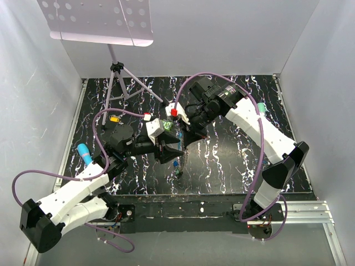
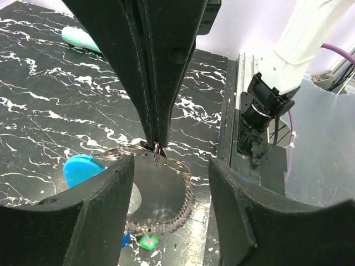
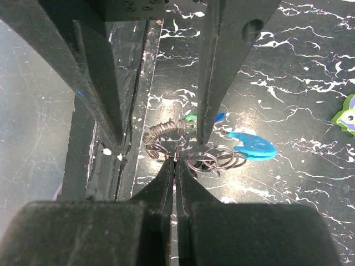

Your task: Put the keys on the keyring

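My right gripper (image 3: 176, 162) is shut on a thin wire ring of the keyring (image 3: 213, 159), holding it above the black marbled table. The grey chain loop (image 2: 186, 202) hangs below, with the bright blue clip (image 2: 82, 169) at one side; the clip also shows in the right wrist view (image 3: 252, 147). A green-headed key (image 2: 148, 241) and a blue-headed key (image 2: 126, 239) dangle at the chain's low end. My left gripper (image 2: 169, 166) is open, its fingers (image 2: 100, 221) either side of the loop without touching it. From above, both grippers meet mid-table, left (image 1: 169, 148) and right (image 1: 186, 139), with the keys (image 1: 177, 173) below.
A teal marker (image 1: 85, 154) lies at the table's left edge. A small orange-yellow piece (image 1: 114, 118) and a bright green lumpy object (image 1: 166, 127) lie behind the grippers. A tripod stand (image 1: 118, 75) is at the back left. White walls enclose the table.
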Action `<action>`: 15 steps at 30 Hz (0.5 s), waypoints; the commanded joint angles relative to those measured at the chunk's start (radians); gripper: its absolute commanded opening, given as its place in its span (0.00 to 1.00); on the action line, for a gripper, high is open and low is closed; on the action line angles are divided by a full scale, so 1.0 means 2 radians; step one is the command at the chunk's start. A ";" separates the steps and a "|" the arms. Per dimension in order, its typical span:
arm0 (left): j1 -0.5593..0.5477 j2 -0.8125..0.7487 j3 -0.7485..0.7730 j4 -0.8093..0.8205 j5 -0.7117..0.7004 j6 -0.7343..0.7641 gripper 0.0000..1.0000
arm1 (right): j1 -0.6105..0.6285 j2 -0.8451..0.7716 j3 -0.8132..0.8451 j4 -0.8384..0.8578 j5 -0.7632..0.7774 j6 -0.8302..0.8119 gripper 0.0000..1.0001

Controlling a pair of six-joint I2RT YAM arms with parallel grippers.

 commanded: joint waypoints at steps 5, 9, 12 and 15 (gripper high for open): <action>0.002 0.005 0.022 0.025 0.016 0.007 0.43 | 0.002 -0.004 0.026 -0.058 -0.022 -0.005 0.01; 0.003 0.013 0.023 0.029 0.020 0.005 0.34 | 0.002 -0.004 0.026 -0.058 -0.025 -0.005 0.01; 0.003 0.020 0.026 0.027 0.022 0.005 0.28 | 0.002 -0.003 0.026 -0.057 -0.026 -0.005 0.01; 0.003 0.024 0.027 0.023 0.020 0.007 0.27 | 0.002 -0.004 0.026 -0.057 -0.029 -0.003 0.01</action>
